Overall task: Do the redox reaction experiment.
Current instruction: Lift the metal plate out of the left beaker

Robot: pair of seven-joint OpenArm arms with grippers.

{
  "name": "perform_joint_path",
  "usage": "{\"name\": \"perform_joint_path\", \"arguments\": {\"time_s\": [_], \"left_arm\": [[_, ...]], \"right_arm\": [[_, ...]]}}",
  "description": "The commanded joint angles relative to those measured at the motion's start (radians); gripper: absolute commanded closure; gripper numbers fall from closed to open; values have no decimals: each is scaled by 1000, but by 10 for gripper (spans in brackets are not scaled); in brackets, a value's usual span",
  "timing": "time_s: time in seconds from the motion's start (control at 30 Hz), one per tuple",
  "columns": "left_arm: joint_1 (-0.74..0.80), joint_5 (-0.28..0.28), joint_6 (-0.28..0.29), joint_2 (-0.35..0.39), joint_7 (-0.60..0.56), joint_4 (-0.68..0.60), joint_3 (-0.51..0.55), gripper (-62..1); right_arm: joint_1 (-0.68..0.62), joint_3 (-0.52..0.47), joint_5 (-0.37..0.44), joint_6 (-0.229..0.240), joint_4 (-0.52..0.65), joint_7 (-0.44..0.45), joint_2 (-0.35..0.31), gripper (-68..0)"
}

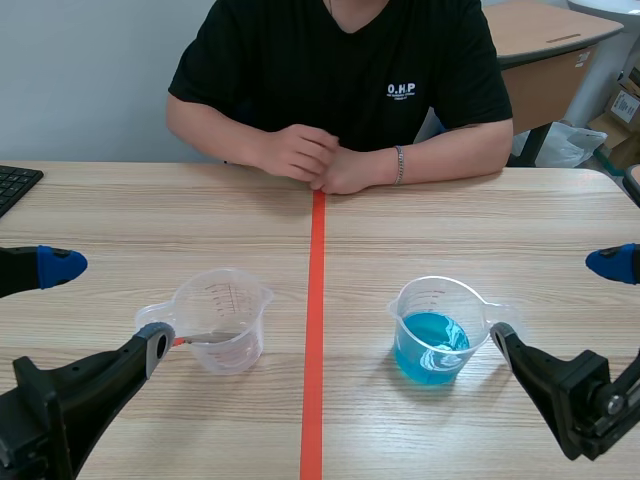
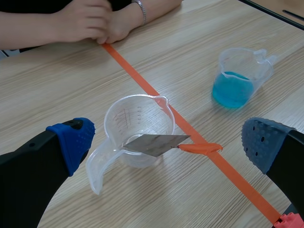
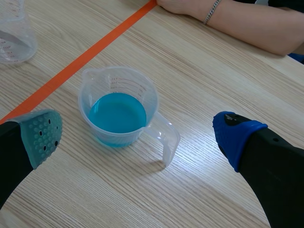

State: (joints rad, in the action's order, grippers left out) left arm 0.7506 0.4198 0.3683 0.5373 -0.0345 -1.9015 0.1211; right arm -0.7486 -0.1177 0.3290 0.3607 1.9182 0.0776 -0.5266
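Open table between clear cup (image 1: 222, 318) and blue cup (image 1: 435, 330), along tape line. Metal strip (image 2: 156, 144) pokes out over clear cup's rim, handle side. Cup handles face outward. Person's hands (image 1: 320, 160) block far middle. Keyboard (image 1: 15, 185) at far left edge.

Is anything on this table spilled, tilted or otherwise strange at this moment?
Nothing is spilled. The cup of blue liquid stands upright and the table around it looks dry. The one odd thing is a grey metal strip that lies slanted in the clear cup, with its orange end poking out past the rim.
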Motion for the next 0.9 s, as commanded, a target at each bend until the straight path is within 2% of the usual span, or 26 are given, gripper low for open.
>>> {"name": "perform_joint_path", "arguments": {"time_s": [0.0, 0.53, 0.8, 0.87], "left_arm": [[0, 7, 1, -5, -21, -22, -1, -623], [0, 6, -10, -5, -21, -22, -1, -623], [89, 3, -119, -5, -21, -22, 79, -623], [135, 3, -124, -5, -21, -21, 119, -623]], "right_arm": [[0, -6, 7, -1, 15, 14, -11, -679], [0, -6, 7, -1, 15, 14, -11, -679], [0, -6, 7, -1, 15, 15, -11, -679], [0, -6, 7, -1, 15, 15, -11, -679]]}}
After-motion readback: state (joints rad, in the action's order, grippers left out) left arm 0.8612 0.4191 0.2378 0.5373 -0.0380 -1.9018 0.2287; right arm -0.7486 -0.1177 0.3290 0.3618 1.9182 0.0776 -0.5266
